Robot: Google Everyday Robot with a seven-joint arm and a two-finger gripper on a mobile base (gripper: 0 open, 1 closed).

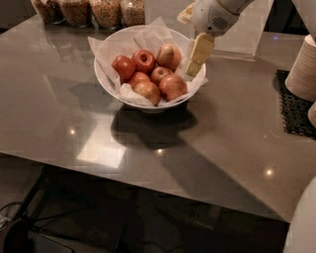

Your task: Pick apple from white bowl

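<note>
The white bowl, lined with crinkled white paper, stands on the grey table toward the back. It holds several apples: mottled orange-red ones at the front and right, and deeper red ones at the left. My gripper, cream-coloured under a white wrist, hangs over the bowl's right rim, just right of the apple at the back right. It holds nothing that I can see. No apple is lifted out of the bowl.
Several glass jars of grains line the table's back edge. A black mat and a stack of pale cups sit at the right. The table's front edge runs across the lower part of the view.
</note>
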